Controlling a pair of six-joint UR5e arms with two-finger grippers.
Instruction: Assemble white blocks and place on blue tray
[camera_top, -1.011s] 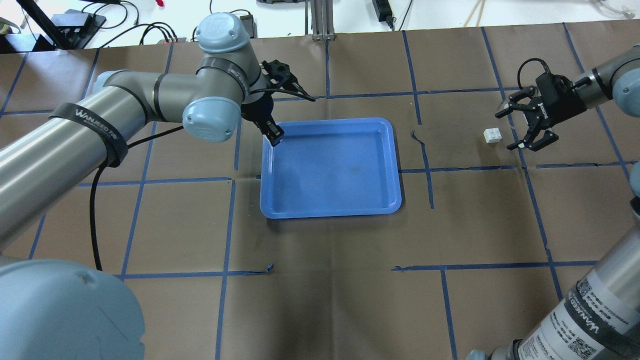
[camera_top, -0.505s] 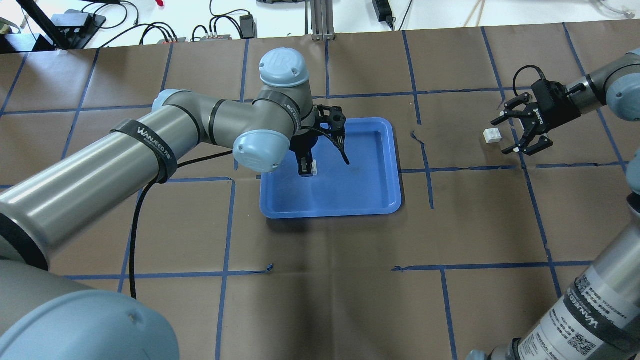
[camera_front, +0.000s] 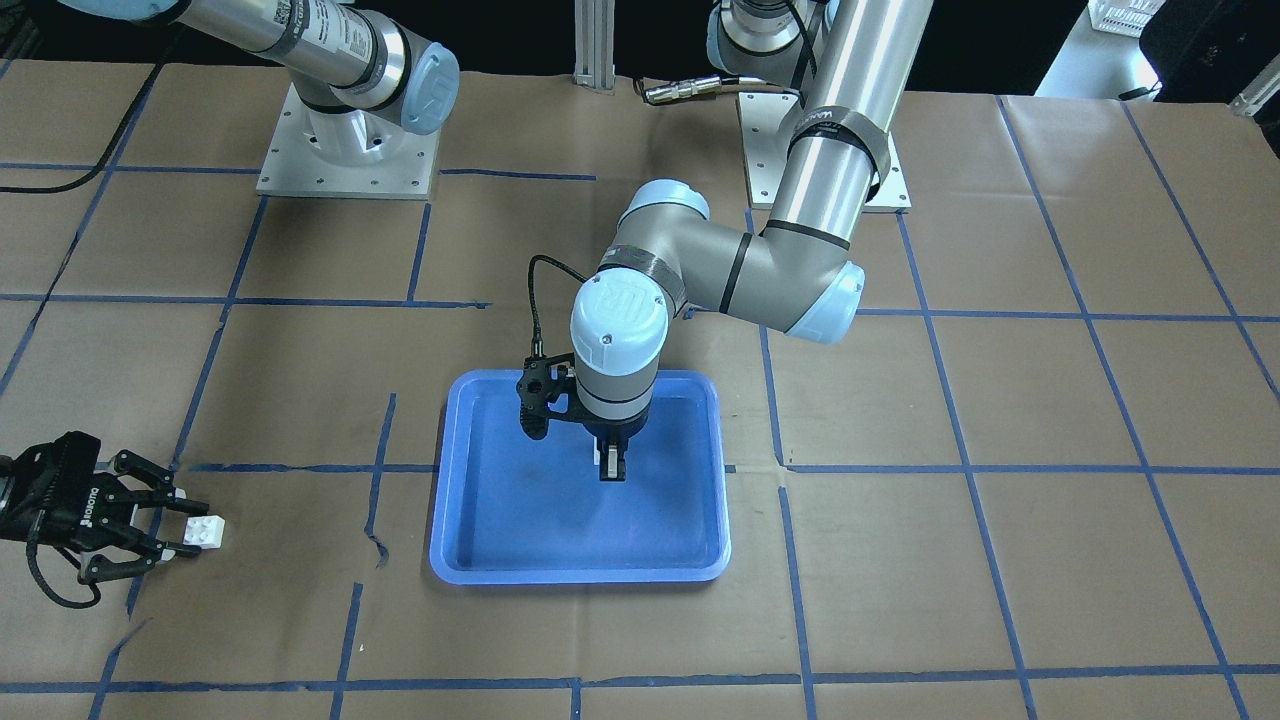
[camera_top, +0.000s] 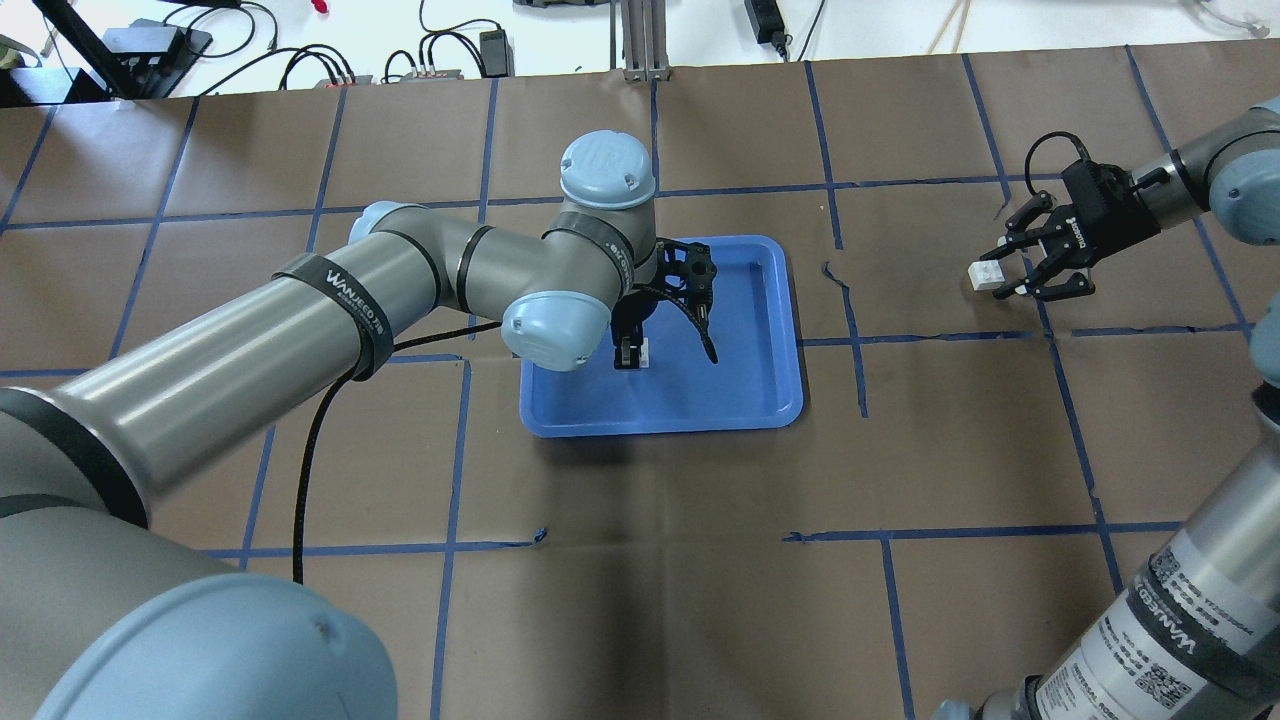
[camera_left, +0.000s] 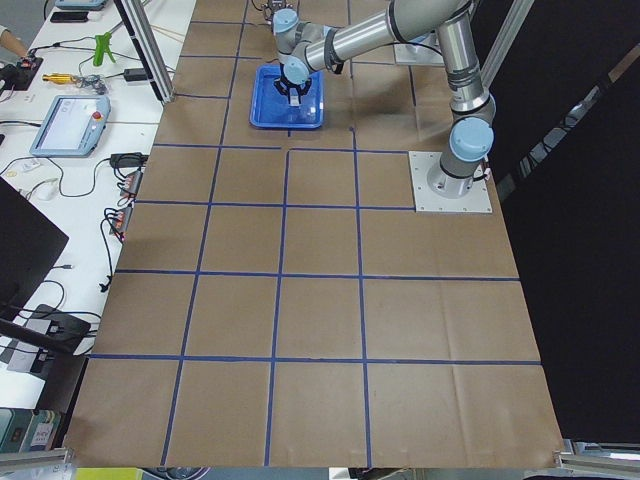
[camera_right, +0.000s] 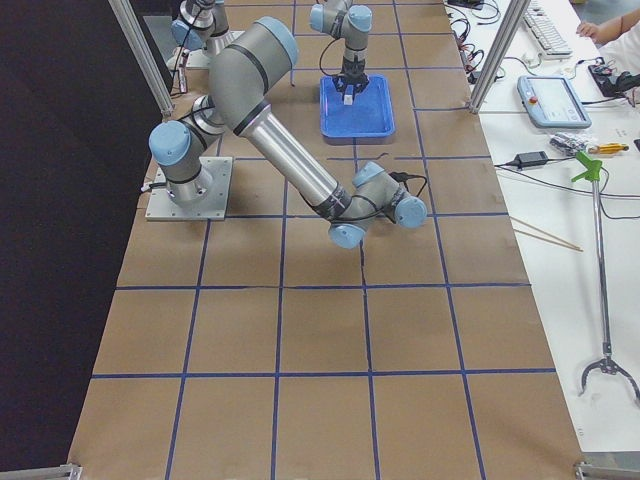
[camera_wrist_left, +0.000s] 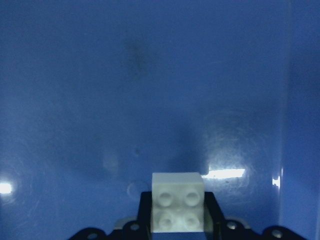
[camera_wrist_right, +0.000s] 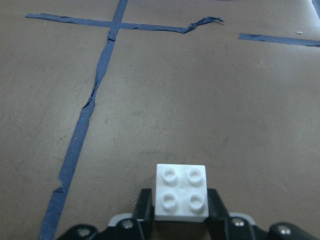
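Note:
The blue tray (camera_top: 745, 375) lies at mid-table; it also shows in the front view (camera_front: 500, 530). My left gripper (camera_top: 630, 353) points down low over the tray's middle, shut on a white block (camera_top: 642, 352). In the left wrist view that block (camera_wrist_left: 177, 201) sits studs-up between the fingers above the tray floor (camera_wrist_left: 150, 75). My right gripper (camera_top: 1003, 276) is far right of the tray at table level. Its fingers are closing on the sides of the second white block (camera_top: 984, 274). The right wrist view shows that block (camera_wrist_right: 181, 192) between the pads on the brown paper.
Brown paper with a blue tape grid covers the table (camera_top: 660, 560). Torn tape strips (camera_wrist_right: 82, 125) run on the paper ahead of the right gripper. The left arm's black cable (camera_top: 310, 450) hangs left of the tray. Both arm bases (camera_front: 345, 150) stand at the robot's side.
My left arm swung from the tray's far left corner to over its middle, carrying its block. My right gripper moved onto the other block and narrowed around it.

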